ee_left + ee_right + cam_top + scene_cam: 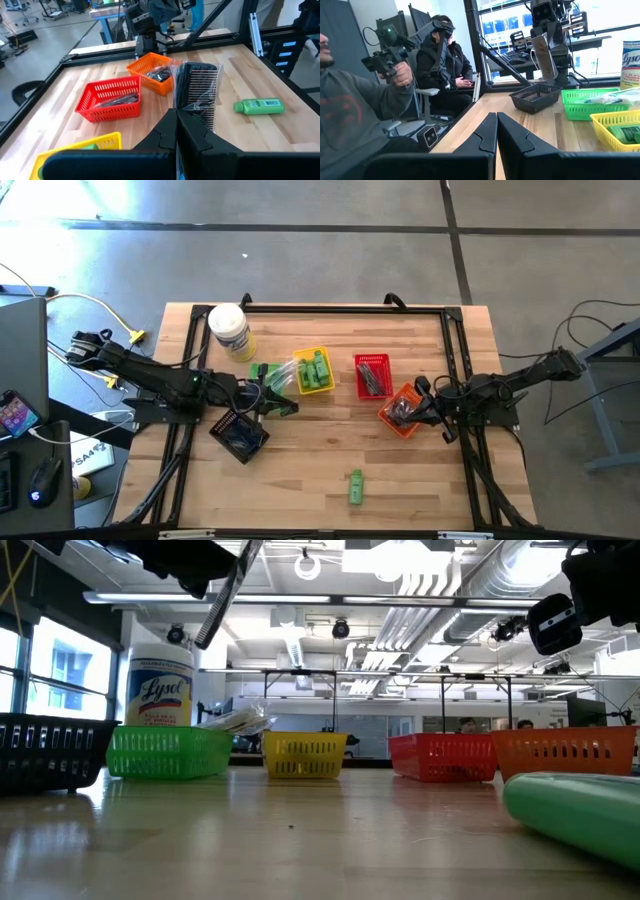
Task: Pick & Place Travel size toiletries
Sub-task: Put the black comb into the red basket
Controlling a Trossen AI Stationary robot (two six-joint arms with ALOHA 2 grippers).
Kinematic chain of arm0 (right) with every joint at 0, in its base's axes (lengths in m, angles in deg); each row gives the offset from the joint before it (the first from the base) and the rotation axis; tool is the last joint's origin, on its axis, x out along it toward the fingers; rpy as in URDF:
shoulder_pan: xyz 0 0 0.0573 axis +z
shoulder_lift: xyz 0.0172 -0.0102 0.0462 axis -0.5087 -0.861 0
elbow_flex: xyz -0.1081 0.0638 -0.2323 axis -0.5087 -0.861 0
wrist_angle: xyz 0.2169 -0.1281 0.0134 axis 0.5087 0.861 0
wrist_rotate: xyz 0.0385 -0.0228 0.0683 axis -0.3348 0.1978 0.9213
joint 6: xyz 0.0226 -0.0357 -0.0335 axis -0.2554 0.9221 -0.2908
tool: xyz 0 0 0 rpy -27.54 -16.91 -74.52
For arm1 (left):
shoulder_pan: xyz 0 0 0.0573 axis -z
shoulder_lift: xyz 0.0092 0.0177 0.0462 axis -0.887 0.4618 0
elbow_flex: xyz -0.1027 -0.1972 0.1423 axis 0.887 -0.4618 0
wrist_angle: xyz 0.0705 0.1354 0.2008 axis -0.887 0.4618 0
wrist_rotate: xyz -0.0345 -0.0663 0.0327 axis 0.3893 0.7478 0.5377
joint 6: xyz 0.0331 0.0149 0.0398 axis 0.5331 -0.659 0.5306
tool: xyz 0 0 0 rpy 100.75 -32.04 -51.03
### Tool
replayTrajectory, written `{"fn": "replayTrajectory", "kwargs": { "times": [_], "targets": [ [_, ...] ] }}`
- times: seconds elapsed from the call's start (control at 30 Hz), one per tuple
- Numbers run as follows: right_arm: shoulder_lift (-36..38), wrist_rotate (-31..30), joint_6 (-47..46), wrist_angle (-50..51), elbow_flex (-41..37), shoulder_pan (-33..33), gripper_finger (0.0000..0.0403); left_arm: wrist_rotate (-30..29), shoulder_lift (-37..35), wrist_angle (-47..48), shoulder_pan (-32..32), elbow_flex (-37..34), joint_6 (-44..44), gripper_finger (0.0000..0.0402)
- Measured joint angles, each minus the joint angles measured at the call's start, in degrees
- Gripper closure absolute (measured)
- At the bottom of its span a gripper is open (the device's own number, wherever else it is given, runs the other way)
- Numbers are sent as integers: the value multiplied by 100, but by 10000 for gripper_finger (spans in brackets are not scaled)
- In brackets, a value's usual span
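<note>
My left gripper [177, 125] is shut on a black comb in clear wrap [197, 87]. It hangs above the table [300, 470] between the black basket [238, 435] and the yellow basket [314, 370]. In the low view the comb [225, 595] slants down from the picture's top. A green bottle [355, 486] lies on its side near the table's near edge. My right gripper [496, 125] is shut on nothing, beside the orange basket [400, 412], which holds dark pieces. The red basket [372, 375] holds black sticks, and the yellow one holds green bottles. My left gripper pinches the comb's wrapped near end [182, 109] between its two fingers. The fingers come nearly level from the table's left and cross the comb. The comb sticks out past the fingertips, slanted steeply downward, lifted clear of the table.
A white jar with a yellow label [230, 332] stands at the far left beside the green basket [262, 372]. Bare wood lies around the green bottle. Beyond the table's near side people [365, 100] sit, one holding a hand controller.
</note>
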Motion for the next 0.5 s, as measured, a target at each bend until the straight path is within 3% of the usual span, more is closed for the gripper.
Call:
{"fn": "replayTrajectory", "kwargs": {
  "times": [0.5],
  "targets": [
    [-11, -4, 16, 7, 0, 0, 399, 0, 0, -28, 0, 0, 107, 401]
  ]
}}
